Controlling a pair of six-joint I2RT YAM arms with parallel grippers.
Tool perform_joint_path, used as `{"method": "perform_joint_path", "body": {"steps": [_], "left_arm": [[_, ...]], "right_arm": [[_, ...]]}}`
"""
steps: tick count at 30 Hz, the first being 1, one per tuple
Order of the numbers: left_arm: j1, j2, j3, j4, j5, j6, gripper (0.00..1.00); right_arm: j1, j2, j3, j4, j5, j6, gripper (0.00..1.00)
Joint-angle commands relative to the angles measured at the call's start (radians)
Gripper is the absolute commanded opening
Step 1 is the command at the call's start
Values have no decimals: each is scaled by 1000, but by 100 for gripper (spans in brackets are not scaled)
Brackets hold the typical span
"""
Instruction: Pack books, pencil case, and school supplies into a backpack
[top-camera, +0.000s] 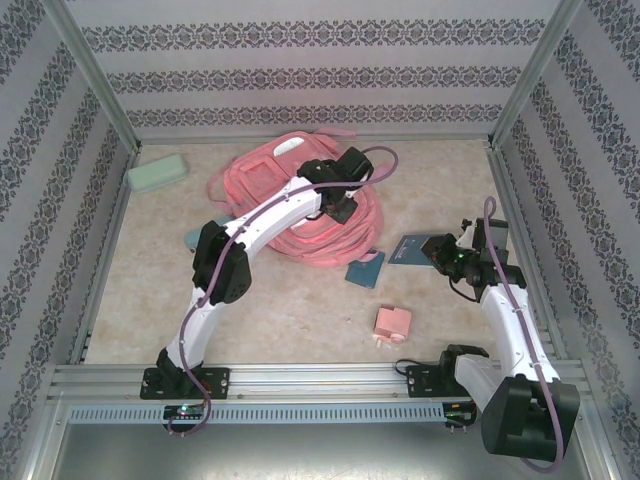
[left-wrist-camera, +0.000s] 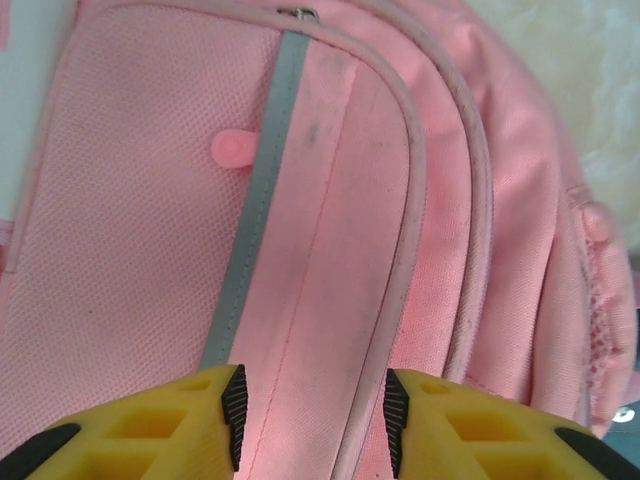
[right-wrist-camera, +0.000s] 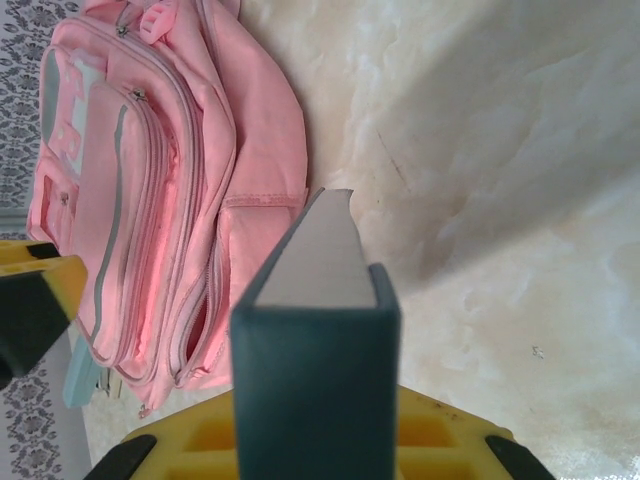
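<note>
Your navy book (right-wrist-camera: 315, 390) sits clamped in the right gripper (top-camera: 447, 256). Its long axis runs out from the fingers toward the backpack (right-wrist-camera: 130, 200), which lies near the book's free end and to its left. Your left gripper (left-wrist-camera: 312, 425) hangs over the backpack's front panel, jaws apart with nothing between them, so it is the nearer arm to the bag. Whether a compartment mouth faces the book is unclear from these views; check before you feed it in.

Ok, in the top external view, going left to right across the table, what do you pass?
Pale mint-green oblong pencil case → large soft pink backpack → small teal square pad → thin navy blue book → right hand.
</note>
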Motion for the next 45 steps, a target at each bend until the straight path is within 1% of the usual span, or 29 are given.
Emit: {"method": "perform_joint_path", "body": {"steps": [1,3,6,8,9,10,11,14,15,20,24,28,30,33,37,41,45], "left_arm": [[-9,48,-7,-50,-10,87,46],[-8,62,-9,-52,-9,100,48],[-3,87,-9,-51,-43,108,48],[0,101,-11,-48,-63,112,47],[1,109,-10,-48,-74,116,44],[0,112,-13,-46,-83,117,40],[1,115,-16,-43,-92,116,32],[0,98,-20,-36,-93,106,4],[1,83,-21,-29,-93,103,0],[3,3,-1,1,-108,81,0],[23,-51,72,-13,-72,34,0],[57,-103,127,-9,-19,-14,0],[79,-128,143,0,17,-44,0],[117,-157,159,13,78,-89,0],[172,-185,162,35,152,-147,0],[205,-177,194,28,193,-172,0],[226,-172,207,36,227,-199,0]], "right_arm": [[11,-18,17,26,-16,16,0],[13,-19,15,25,-14,18,0],[14,-22,13,26,-17,22,0],[17,-24,12,29,-18,28,0],[19,-22,12,32,-20,31,0],[20,-22,10,36,-21,36,0],[22,-21,9,41,-25,39,0],[28,-17,10,53,-30,52,0],[31,-18,13,56,-32,56,0],[38,-10,27,91,-49,91,0],[55,7,32,170,-84,149,0],[77,35,16,324,-117,240,0],[102,60,6,431,-125,303,0],[160,115,20,526,-98,351,0],[256,226,60,652,-38,400,0],[348,370,149,754,11,440,0],[425,513,246,845,110,492,0]]}}
